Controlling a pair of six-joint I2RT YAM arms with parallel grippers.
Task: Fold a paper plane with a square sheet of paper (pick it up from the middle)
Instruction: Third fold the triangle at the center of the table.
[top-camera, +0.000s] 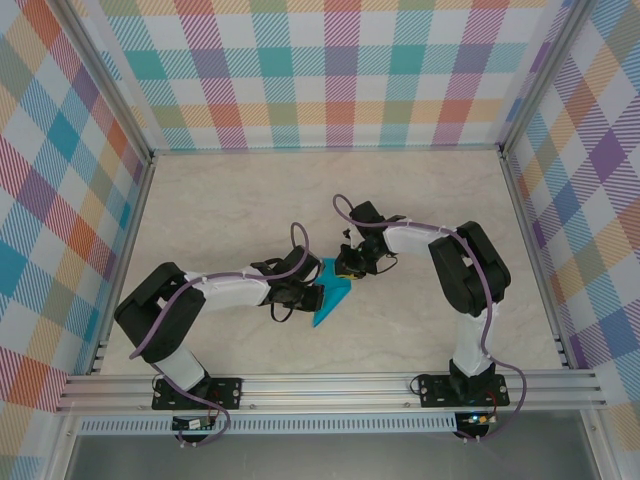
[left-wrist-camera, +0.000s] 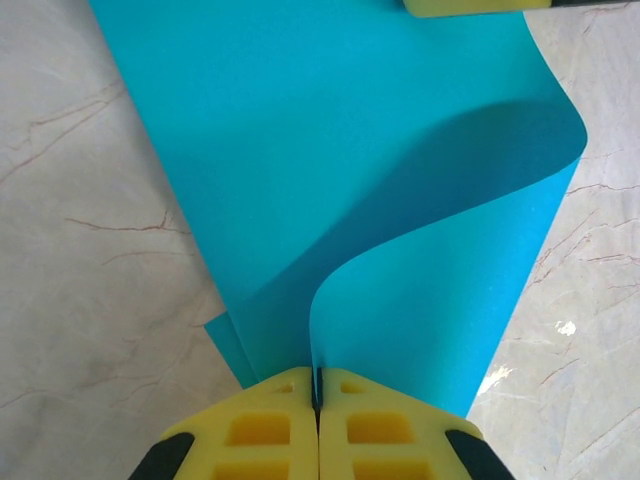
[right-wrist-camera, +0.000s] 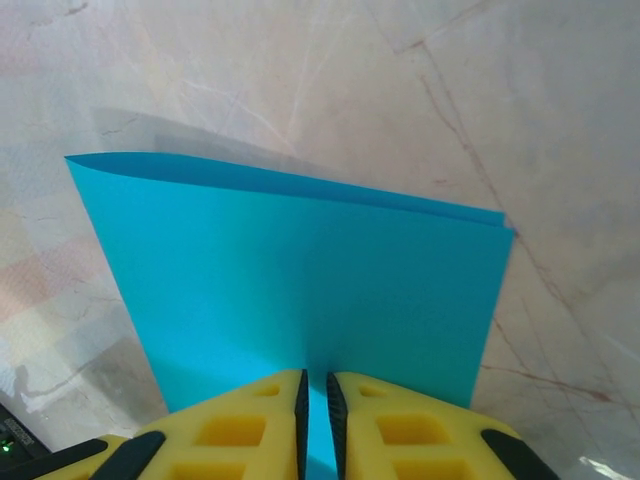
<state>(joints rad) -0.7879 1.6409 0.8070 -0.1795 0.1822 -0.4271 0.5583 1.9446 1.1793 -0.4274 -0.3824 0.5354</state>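
Note:
The square sheet of paper (top-camera: 331, 294) is teal-blue and folded double, lying near the middle of the table between my two grippers. My left gripper (top-camera: 311, 296) is shut on its near edge; in the left wrist view the yellow fingers (left-wrist-camera: 260, 430) meet tightly with a curled upper layer of the paper (left-wrist-camera: 350, 150) rising from between them. My right gripper (top-camera: 350, 271) is at the opposite edge. In the right wrist view its jaws (right-wrist-camera: 315, 390) stand a narrow gap apart, with the folded paper (right-wrist-camera: 300, 270) running between them and not pinched. A yellow right fingertip (left-wrist-camera: 470, 5) shows past the sheet.
The marble-patterned tabletop (top-camera: 220, 210) is ringed by aluminium rails (top-camera: 330, 385) and checked fabric walls (top-camera: 60, 200). Both arms bend inward toward the centre, with their bases at the near edge.

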